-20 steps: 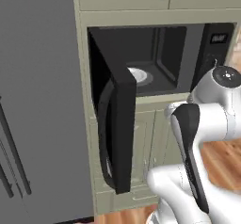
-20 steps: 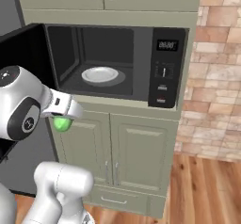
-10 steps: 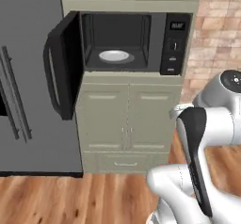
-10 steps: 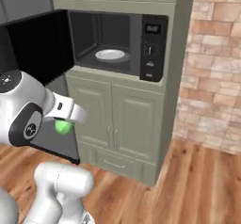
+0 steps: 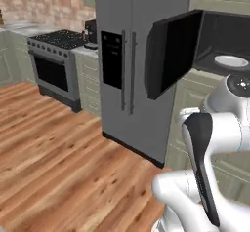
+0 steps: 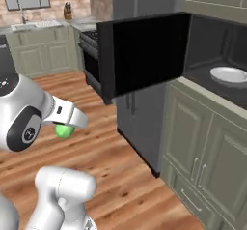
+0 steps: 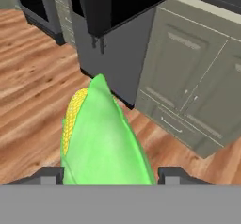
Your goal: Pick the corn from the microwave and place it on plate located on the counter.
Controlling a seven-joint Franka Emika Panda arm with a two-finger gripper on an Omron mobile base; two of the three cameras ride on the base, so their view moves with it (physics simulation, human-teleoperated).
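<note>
**Carrying the corn away from the microwave**

Showing, from left to right in the left base view: a stove [image 5: 58, 43] against the far wall, a tall grey refrigerator [image 5: 141, 55], the open microwave [image 5: 215, 46] with its black door [image 5: 171, 55] swung outward, and a plain white dish [image 5: 232, 60] lying in the cavity. In the hand view the corn [image 7: 96, 138] stands between the jaws, which pinch it at its lower end; the gripper [image 7: 110, 173] shows as two dark tips either side of the green husk. In the right base view a green end of the cob peeks out below the white wrist, over the wooden floor [image 6: 111, 156] and well apart from the microwave.

Risks, as judgements: the cob is held near one end, so a fast swing of the arm or a turn of the base could make it pivot or slip and drop to the floor. The projecting door stands near the arm's path and could be struck.

Hidden or unclear: the plate and its surface cannot be identified with certainty; the contact between tips and cob is cut off by the lower edge of the hand view.
</note>
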